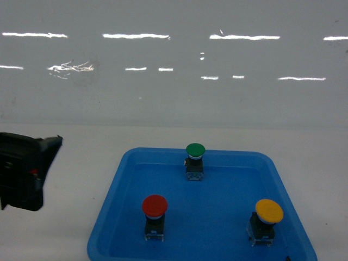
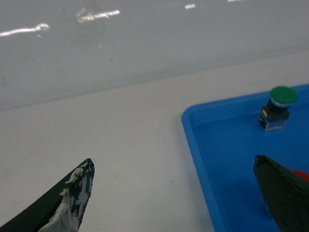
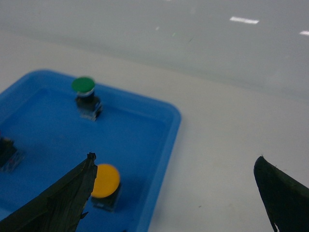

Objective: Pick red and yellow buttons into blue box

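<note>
Bright, even light from above. White streaks of glare shine on the far wall [image 1: 174,65]. Both wrist pictures look soft and blurry.

The blue tray [image 1: 117,190] looks like smooth, shiny plastic (the wall [image 1: 174,92] behind the tray shines too); button caps look matt.

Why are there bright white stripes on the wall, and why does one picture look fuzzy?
Head view: the stripes are ceiling lights mirrored in the shiny wall. Left wrist view: the same glare shows, fainter. Right wrist view: the whole picture is softly blurred, so the yellow button and green button have smeary edges; the dark end effector fingers at the bottom are the sharpest.
</note>
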